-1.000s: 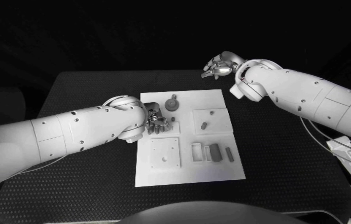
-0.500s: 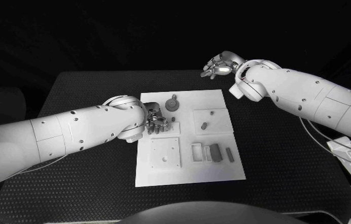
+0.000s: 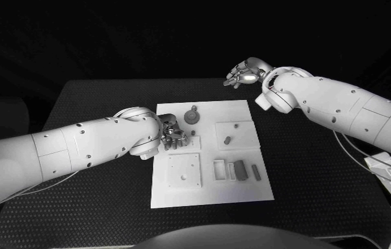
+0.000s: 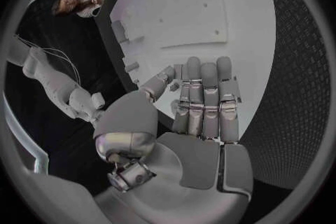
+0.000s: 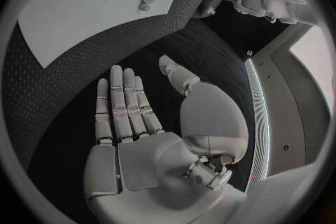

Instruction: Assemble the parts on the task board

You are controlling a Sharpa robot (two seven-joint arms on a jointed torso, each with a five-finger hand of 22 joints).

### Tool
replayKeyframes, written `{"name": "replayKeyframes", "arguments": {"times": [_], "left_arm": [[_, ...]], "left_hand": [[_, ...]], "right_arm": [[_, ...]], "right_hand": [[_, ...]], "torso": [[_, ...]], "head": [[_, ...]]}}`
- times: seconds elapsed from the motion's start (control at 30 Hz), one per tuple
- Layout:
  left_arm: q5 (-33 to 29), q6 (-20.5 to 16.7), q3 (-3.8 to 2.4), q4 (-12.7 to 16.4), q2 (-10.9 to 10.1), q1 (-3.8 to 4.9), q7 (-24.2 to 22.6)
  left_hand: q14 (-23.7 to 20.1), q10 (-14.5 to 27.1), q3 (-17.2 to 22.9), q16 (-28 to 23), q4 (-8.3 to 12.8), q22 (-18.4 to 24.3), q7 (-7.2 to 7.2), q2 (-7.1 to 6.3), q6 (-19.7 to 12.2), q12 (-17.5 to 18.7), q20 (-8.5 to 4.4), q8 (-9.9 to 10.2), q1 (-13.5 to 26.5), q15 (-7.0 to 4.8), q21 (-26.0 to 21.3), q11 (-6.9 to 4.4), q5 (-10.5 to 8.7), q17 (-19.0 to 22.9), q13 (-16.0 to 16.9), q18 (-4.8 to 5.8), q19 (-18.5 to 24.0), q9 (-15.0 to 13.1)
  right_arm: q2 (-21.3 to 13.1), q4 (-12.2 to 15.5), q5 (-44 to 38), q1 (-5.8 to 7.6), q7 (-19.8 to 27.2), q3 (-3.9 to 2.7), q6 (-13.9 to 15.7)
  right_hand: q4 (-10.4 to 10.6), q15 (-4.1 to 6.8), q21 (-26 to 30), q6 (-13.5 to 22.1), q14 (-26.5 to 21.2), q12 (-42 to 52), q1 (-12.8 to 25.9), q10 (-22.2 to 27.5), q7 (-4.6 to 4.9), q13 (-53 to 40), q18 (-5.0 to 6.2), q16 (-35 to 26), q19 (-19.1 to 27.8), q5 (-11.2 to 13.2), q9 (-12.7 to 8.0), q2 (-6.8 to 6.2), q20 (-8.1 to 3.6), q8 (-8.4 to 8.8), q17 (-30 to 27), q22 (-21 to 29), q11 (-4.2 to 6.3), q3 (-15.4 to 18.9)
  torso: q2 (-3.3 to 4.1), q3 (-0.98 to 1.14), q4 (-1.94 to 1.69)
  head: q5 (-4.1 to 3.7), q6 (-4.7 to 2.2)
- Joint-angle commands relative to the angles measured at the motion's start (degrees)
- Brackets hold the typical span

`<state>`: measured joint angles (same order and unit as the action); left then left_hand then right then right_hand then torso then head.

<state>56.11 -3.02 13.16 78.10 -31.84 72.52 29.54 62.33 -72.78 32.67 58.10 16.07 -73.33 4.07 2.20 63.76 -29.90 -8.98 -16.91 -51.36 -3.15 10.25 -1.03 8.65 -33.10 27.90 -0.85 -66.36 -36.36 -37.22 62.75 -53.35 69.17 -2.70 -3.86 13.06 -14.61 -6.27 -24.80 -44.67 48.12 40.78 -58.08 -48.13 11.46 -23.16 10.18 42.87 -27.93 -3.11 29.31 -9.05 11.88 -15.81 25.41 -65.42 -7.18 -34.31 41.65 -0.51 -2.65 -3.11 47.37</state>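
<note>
The white task board [image 3: 244, 110] lies mid-table. On it are a round toothed part [image 3: 192, 116], a small part [image 3: 227, 140] on a raised square, a dark block [image 3: 239, 170] and a dark rod [image 3: 256, 171]. My left hand [image 3: 171, 135] is over the board's left side with its fingertips down beside a raised white block [image 3: 194, 142]. In the left wrist view its fingers [image 4: 204, 98] lie straight and side by side on the board [image 4: 210, 5], with nothing plainly in them. My right hand [image 3: 243, 72] hangs past the board's far edge, part open and fingers together [image 5: 122, 109], holding nothing.
A square plate [image 3: 184, 170] and a rectangular frame [image 3: 219, 169] sit on the board's near half. Black table [image 3: 317, 164] surrounds the board. A cable [image 3: 359, 150] runs off at the right edge.
My left hand has shifted very slightly at the board's left side. The right hand stays where it was.
</note>
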Motion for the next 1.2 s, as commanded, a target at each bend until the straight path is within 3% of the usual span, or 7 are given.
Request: {"name": "replayKeyframes", "arguments": {"times": [0.03,0.27,0.53,0.8,1.07,1.2], "left_arm": [[-3.09,-1.15,0.08,-0.09,0.18,-0.18,-0.95],[-2.86,-2.20,0.03,0.34,-0.16,-0.16,-1.28],[-2.94,-1.18,-0.34,0.60,-0.59,-0.02,-1.29],[-5.23,1.24,-1.02,-0.16,-0.51,0.85,-0.63],[-12.01,8.51,-1.05,-3.46,0.60,2.83,1.69],[-15.05,13.94,-1.05,-5.08,1.39,3.66,2.70]], "left_hand": [[0.40,-0.32,0.13,-0.35,0.39,-0.15,-0.01,1.63,0.47,0.30,0.10,-0.45,-1.13,-0.11,-0.24,0.01,1.02,-0.13,0.12,0.43,-0.30,-0.17],[0.88,-0.96,-0.10,0.02,0.47,-0.70,-0.28,1.80,0.96,0.11,0.00,-0.88,-0.85,-0.24,-0.19,-0.24,3.87,-0.47,0.52,0.36,-0.73,-0.61],[1.02,-1.14,-0.01,0.15,0.62,-1.02,-0.41,1.64,1.12,0.08,-0.12,-0.99,-1.13,-0.35,-0.12,-0.36,4.35,-0.58,0.67,0.28,-0.88,-0.74],[1.08,-1.25,0.12,0.24,0.60,-1.31,-0.46,1.35,1.18,0.13,-0.18,-1.04,-1.65,-0.43,-0.04,-0.41,4.14,-0.66,0.74,0.26,-1.01,-0.83],[0.95,-1.22,0.21,0.23,0.57,-1.66,-0.42,1.33,1.06,0.34,-0.18,-0.97,-2.15,-0.43,-0.08,-0.37,3.42,-0.69,0.78,0.32,-0.91,-0.90],[0.90,-1.24,0.27,0.25,0.61,-1.78,-0.42,1.23,1.05,0.37,-0.19,-0.97,-2.42,-0.43,-0.09,-0.37,3.40,-0.72,0.81,0.32,-0.87,-0.94]], "right_arm": [[0.14,-0.10,0.26,-0.03,0.76,-0.03,-1.05],[0.16,-0.18,0.27,-0.05,0.70,-0.02,-1.06],[0.22,-0.29,0.04,-0.08,0.71,-0.02,-1.06],[0.44,-0.41,0.08,-0.11,0.71,-0.02,-1.14],[0.83,-0.64,0.12,-0.17,0.73,-0.02,-1.22],[0.96,-0.77,0.43,-0.21,0.73,-0.02,-1.23]], "right_hand": [[0.08,-0.30,0.25,0.59,0.03,-0.38,-0.29,-0.41,0.56,0.11,-0.86,-0.36,0.45,0.24,-0.09,0.45,0.10,-0.30,0.01,0.01,0.01,0.28],[0.17,-0.41,0.53,0.76,-0.06,-0.43,-0.28,-0.36,0.60,0.45,-0.95,-0.76,0.70,0.24,-0.17,0.43,0.14,-0.27,0.09,-0.04,-0.06,0.37],[0.22,-0.49,0.75,0.85,-0.13,-0.44,-0.30,-0.31,0.63,0.70,-1.02,-1.05,0.89,0.24,-0.23,0.42,0.18,-0.27,0.17,-0.09,-0.10,0.43],[0.26,-0.51,0.83,0.88,-0.15,-0.43,-0.31,-0.31,0.64,0.81,-1.05,-1.16,0.96,0.24,-0.25,0.43,0.19,-0.27,0.21,-0.12,-0.11,0.45],[0.28,-0.53,0.90,0.90,-0.15,-0.42,-0.31,-0.29,0.64,0.90,-1.06,-1.24,1.01,0.24,-0.27,0.43,0.19,-0.28,0.26,-0.15,-0.12,0.47],[0.29,-0.54,0.93,0.91,-0.15,-0.42,-0.31,-0.29,0.65,0.94,-1.07,-1.28,1.02,0.24,-0.27,0.43,0.19,-0.28,0.28,-0.16,-0.13,0.49]], "torso": [[0.00,0.03,-0.03],[0.01,-0.01,-0.03],[-0.03,-0.03,-0.04],[-0.01,0.01,0.00],[-0.01,0.09,0.01],[0.01,0.08,0.01]], "head": [[0.02,-0.01],[-0.01,0.02],[0.02,0.00],[0.17,-0.07],[0.38,-0.08],[0.42,-0.05]]}}
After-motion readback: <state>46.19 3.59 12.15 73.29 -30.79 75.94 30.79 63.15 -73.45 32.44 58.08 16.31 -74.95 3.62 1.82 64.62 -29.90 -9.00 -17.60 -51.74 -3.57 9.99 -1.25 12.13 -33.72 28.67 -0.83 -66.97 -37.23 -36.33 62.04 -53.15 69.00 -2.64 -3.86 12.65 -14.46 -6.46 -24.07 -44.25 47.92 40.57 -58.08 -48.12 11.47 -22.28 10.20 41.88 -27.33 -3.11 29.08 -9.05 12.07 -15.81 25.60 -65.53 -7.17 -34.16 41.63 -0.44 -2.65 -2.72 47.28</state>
